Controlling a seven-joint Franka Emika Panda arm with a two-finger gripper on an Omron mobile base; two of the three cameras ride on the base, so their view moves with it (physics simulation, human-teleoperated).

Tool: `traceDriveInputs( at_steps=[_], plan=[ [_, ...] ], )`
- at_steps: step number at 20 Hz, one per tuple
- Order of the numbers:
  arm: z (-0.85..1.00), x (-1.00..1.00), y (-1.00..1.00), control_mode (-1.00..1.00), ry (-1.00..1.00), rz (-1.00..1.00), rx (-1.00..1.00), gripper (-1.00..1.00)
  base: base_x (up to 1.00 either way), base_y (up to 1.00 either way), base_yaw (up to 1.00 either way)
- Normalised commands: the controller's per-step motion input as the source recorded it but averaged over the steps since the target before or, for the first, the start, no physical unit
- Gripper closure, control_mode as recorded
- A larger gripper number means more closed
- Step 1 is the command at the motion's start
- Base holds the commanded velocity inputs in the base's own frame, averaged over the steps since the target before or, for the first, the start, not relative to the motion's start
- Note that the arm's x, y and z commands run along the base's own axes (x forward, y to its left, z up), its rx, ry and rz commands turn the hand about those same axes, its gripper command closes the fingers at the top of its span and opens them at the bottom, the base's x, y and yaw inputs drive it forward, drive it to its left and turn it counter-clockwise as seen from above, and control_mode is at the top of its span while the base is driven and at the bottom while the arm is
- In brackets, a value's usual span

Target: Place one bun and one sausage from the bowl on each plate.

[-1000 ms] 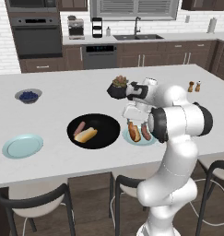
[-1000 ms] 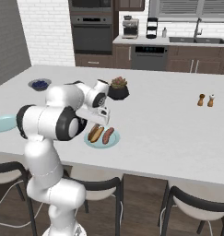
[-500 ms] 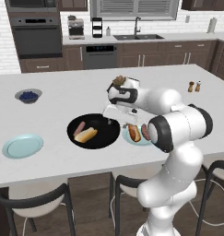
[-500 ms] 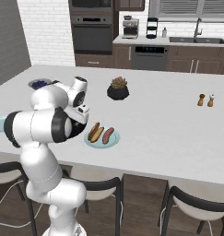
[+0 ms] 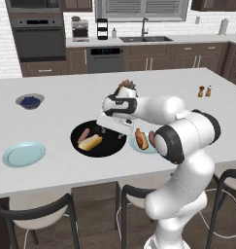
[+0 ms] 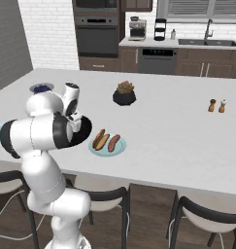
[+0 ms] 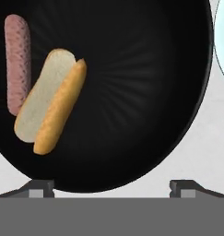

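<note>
Moved: the white arm has swung left from over the near plate to above the wide shallow black bowl (image 5: pixel 98 140); the dishes and food lie as they did a second ago.
Gripper (image 5: pixel 108 127): hanging over the right part of the bowl, pointing down, holding nothing.
Jaws: spread wide, their two tips standing far apart at the bottom of the hand view.
Bowl contents: one pale tan bun (image 7: pixel 49 100) and one pink sausage (image 7: pixel 17 62) lie side by side in the left half of the bowl, touching or nearly so.
Near plate: the round pale blue-green plate (image 5: pixel 139 148) just right of the bowl already carries a bun and a sausage.
Far plate: the second pale blue-green plate (image 5: pixel 24 153) sits well to the left on the white bench (image 5: pixel 66 92), bare.
Step in hand: likely the approach for the second pair, one plate served.
Next move: shift toward the bun or sausage, line the jaws across its narrow width, descend and close, then carry it left over the bowl to the bare plate.
</note>
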Motion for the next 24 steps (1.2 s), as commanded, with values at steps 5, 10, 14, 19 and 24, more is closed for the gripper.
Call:
traceDriveInputs(
  at_steps=[5, 10, 14, 19, 24],
  plan=[
    [-0.03, 0.0, 0.65, -1.0, 0.0, -0.21, 0.0, -1.0, 0.0, 0.0, 0.0],
    [-0.04, 0.0, 0.13, -1.0, 0.0, -0.18, 0.0, -1.0, 0.0, 0.0, 0.0],
    [-0.15, 0.1, 0.03, -1.0, 0.0, -0.17, 0.0, -1.0, 0.0, 0.0, 0.0],
    [-0.17, 0.03, 0.0, -1.0, 0.0, -0.13, 0.0, -1.0, 0.0, 0.0, 0.0],
    [-0.04, 0.14, 0.0, -1.0, 0.0, -0.05, 0.0, -1.0, 0.0, 0.0, 0.0]
  ],
)
